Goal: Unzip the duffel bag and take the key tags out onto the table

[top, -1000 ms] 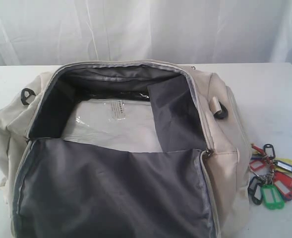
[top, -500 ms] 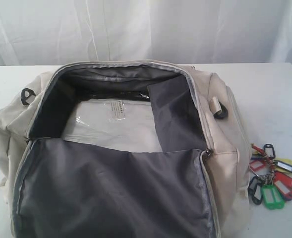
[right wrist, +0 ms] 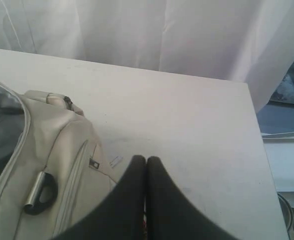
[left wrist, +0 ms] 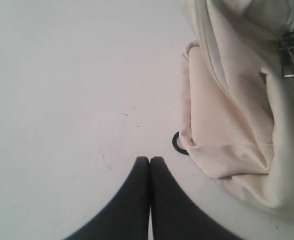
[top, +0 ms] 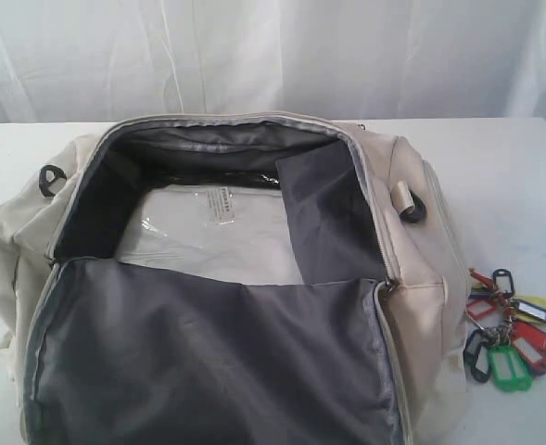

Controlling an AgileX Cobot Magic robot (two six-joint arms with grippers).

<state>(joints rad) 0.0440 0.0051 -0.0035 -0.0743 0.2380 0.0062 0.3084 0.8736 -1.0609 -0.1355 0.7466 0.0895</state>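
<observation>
The large cream-beige fabric duffel bag [top: 425,306] sits on the wide flat white table [top: 495,167] with its main zip undone. The top flap is folded toward the near edge of the exterior view, so its dark grey lining [top: 208,362] faces up. A clear plastic-wrapped pale packet [top: 208,232] lies inside the open compartment. The bunch of red, blue, green, yellow and black plastic key tags [top: 509,334] lies on the table just beside the right end of the bag, outside it. The left gripper [left wrist: 149,161] has its dark fingers pressed together with nothing between them, above bare table near one end of the bag, close to a small black ring [left wrist: 288,62]. The right gripper [right wrist: 146,160] is likewise pressed together and empty, beside the other end of the bag. Neither gripper appears in the exterior view.
</observation>
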